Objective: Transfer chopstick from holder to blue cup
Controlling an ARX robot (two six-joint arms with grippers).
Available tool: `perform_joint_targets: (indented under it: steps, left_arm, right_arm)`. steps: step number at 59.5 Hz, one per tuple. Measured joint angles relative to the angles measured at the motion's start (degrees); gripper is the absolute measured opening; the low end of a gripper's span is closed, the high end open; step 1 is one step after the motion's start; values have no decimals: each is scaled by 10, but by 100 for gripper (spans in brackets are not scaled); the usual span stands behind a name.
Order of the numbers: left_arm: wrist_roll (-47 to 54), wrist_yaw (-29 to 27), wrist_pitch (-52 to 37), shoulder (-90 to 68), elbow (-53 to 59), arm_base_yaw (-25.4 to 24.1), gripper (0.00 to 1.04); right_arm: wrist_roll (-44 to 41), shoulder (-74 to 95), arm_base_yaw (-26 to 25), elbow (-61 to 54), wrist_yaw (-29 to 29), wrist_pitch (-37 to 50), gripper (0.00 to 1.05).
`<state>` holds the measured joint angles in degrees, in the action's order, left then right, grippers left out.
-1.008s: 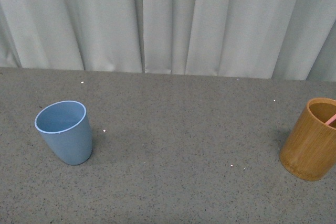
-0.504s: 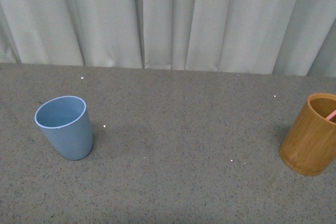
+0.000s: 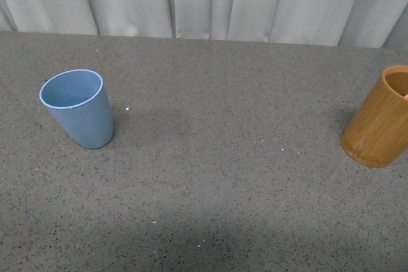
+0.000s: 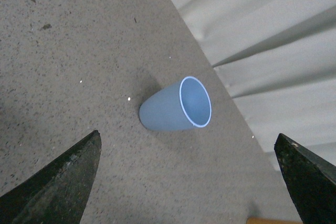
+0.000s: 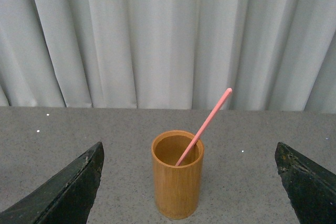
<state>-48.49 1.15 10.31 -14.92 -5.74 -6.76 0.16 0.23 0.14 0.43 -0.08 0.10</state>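
Facing the holder [image 5: 177, 187] and its leaning pink chopstick [image 5: 207, 122] with right gripper [image 5: 188, 144] spread, the blue cup [image 4: 163, 111] with left gripper [image 4: 187, 134] spread

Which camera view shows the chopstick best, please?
The right wrist view. There most of the pink chopstick shows, leaning in the holder with its upper end above the rim. The front view shows only a pink speck at the picture's right edge. The left wrist view shows none of it.

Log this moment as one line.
pink chopstick: leaning in round bamboo holder | blue plastic cup: upright, empty | left gripper: open | right gripper: open
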Motion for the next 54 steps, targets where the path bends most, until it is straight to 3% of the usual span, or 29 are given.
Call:
perform_joint_targets:
  steps: [10, 17, 34, 54]
  left_arm:
    - [-14, -43, -191, -200, -11, 13, 98]
    - [-14, -66, -251, -319, -36, 23, 98]
    - [9, -138, -306, -512, -111, 89, 98]
    - [9, -200, -271, -639, -191, 172, 98]
  right_arm:
    - [0, 0, 0, 0, 0, 0, 95]
    - [0, 0, 0, 0, 0, 0, 95]
    - [0, 0, 0, 0, 0, 0, 95]
    - [0, 0, 0, 0, 0, 0, 95]
